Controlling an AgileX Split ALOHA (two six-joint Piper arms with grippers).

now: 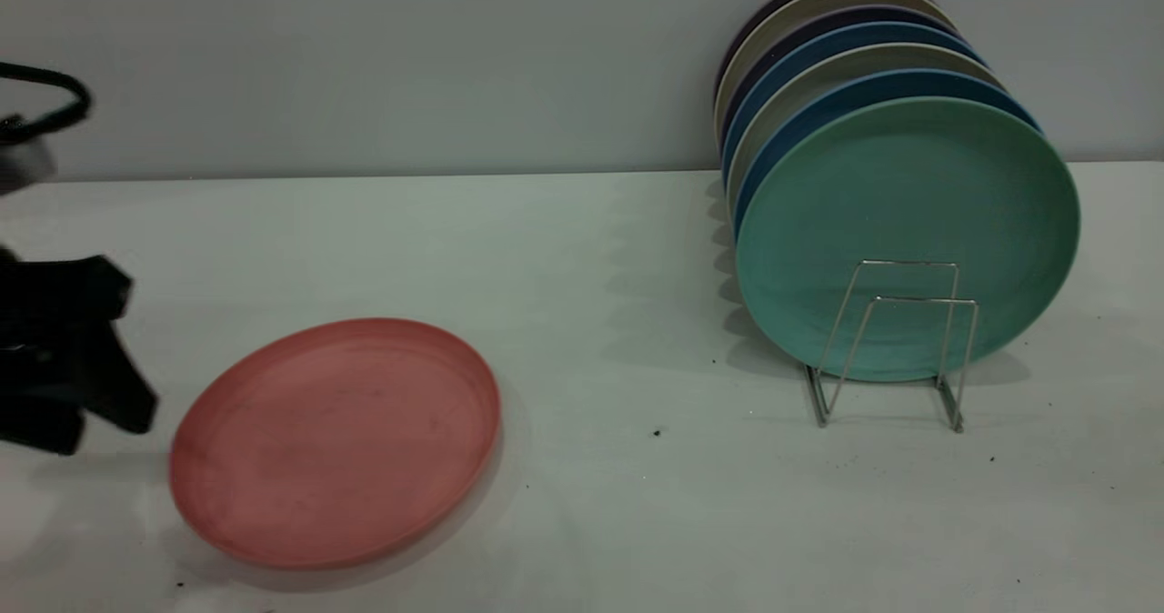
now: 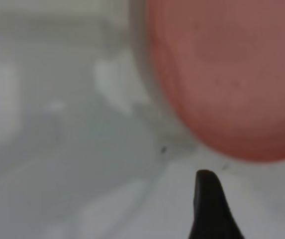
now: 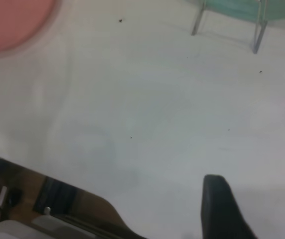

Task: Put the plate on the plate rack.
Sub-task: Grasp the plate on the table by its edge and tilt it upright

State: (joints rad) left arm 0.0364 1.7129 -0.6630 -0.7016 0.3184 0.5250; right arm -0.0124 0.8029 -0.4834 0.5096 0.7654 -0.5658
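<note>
Salmon-pink, matte and a bit scuffed, the plate (image 1: 335, 440) is lying flat on the white table (image 1: 618, 258), down around 7 o'clock in the exterior view. Left gripper (image 1: 86, 386) sits just off the plate's 9 o'clock edge, not touching it as far as I can see. From the left wrist view you get one dark fingertip (image 2: 208, 199) with the plate's rim just past it, nothing pinched; the fingers look spread.

Plate rack (image 1: 896, 345) is well apart at about 3 o'clock, with a teal-green plate (image 1: 905, 231) standing at the front and blue and beige ones (image 1: 818, 58) stacked behind.

Right gripper (image 3: 254, 209) hangs over bare table, fingers apart, holding nothing.
</note>
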